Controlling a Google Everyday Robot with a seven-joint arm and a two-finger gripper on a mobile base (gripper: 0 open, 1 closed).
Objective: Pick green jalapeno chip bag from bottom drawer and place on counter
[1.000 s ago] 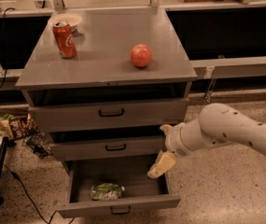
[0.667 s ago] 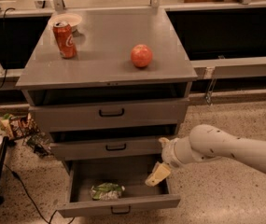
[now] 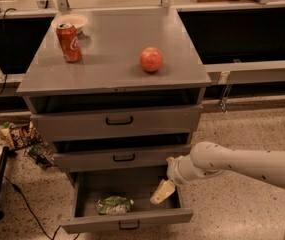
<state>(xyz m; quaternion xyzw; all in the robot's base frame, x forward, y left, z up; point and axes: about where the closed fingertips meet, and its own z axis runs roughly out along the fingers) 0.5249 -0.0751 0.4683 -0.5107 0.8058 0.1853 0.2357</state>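
The green jalapeno chip bag lies crumpled on the floor of the open bottom drawer, left of its middle. My gripper hangs at the end of the white arm that reaches in from the right. It is inside the drawer's right half, about a hand's width to the right of the bag and not touching it. The counter is the grey top of the cabinet, well above the gripper.
A red soda can and a white bowl stand at the counter's back left. A red apple sits right of its middle. The two upper drawers are slightly ajar. Snack packets and cables lie on the floor at left.
My arm has dropped and moved left, bringing the gripper from beside the middle drawer down into the right side of the bottom drawer. The bag has not moved.
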